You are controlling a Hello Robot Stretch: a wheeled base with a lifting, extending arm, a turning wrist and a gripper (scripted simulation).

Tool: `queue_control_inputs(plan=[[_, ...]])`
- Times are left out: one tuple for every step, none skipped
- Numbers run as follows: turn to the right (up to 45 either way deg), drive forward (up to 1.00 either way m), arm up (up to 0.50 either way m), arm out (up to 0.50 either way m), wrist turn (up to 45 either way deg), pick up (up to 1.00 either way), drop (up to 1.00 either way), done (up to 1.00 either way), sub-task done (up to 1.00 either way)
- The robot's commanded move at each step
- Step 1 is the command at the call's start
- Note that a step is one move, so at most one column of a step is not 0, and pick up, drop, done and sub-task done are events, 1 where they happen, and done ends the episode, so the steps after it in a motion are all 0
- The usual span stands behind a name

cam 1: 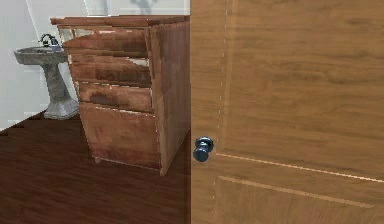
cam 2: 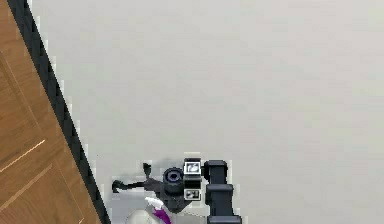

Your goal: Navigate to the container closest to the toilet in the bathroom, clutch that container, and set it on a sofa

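Room: a bathroom with a dark plank floor (cam 1: 40, 170) and pale walls, seen from close by its door.
Sink: a grey pedestal sink (cam 1: 45, 58) stands against the far wall at the forward view's left, probably where the plumbing runs.
Dresser: a worn wooden dresser (cam 1: 125, 90) stands just beside the sink on the floor.
Door: a wooden door (cam 1: 300, 100) with a dark knob (cam 1: 203, 150) takes the forward view's right half. It stands close in front of the robot, so the way ahead looks narrow.
Wall: a bare pale wall (cam 2: 230, 80) lies behind the arm in the arm side view.
Gripper: the gripper (cam 2: 130, 182) sits low in the arm side view. I cannot tell whether its jaws are released or clenched.
Container: a small white-and-purple blob (cam 2: 152, 208) lies at the bottom edge near the gripper. It may be the container, but I cannot tell whether it is held.
Arm: the arm (cam 2: 222, 195) reaches only a short way out, which would suit driving past the door.
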Motion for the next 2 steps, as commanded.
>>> queue_control_inputs(plan=[[0.0,0.00,0.00,0.00,24.0,0.00,0.00,0.00,0.00],[0.0,0.00,-0.30,0.00,0.0,0.00,0.00,0.00,0.00]])
